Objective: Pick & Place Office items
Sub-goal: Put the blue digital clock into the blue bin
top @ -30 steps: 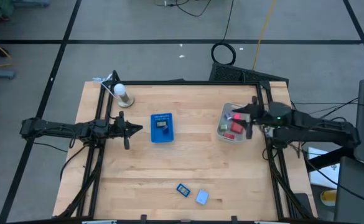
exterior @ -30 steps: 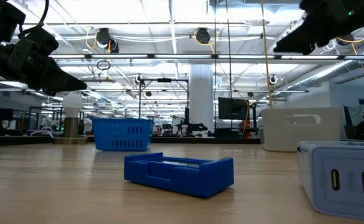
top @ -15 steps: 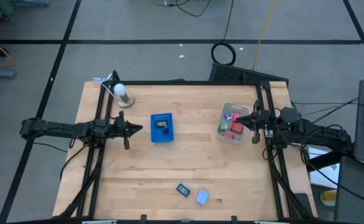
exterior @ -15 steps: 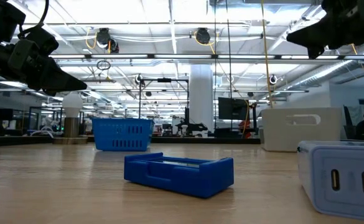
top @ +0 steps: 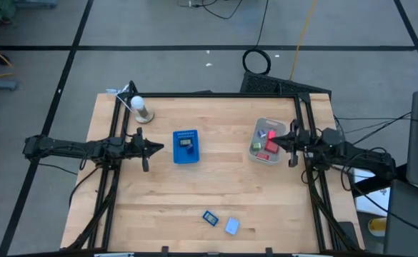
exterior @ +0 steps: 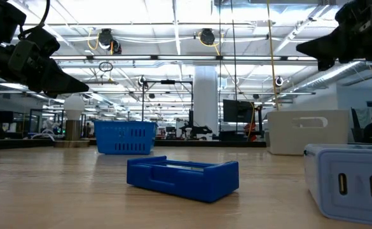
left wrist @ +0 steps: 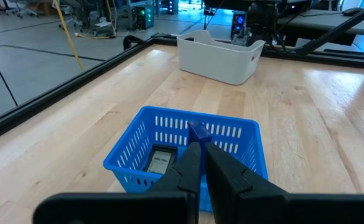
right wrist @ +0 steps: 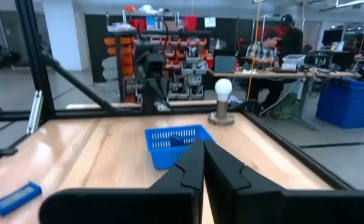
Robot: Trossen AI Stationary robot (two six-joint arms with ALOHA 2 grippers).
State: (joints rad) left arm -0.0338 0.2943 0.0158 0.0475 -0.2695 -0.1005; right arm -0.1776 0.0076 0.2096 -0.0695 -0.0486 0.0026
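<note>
Right gripper (top: 292,143), fingers clenched and empty, hangs beside the grey bin (top: 255,150) holding red and pink office items (top: 271,146). Left gripper (top: 143,148) likewise, waits beside the blue basket (top: 186,156). Best release fingers before descending onto 1 item.

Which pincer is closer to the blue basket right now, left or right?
Left. The left pincer hovers just beside the blue basket, on its left-arm side. The right pincer hangs farther off, over the grey bin.
</note>
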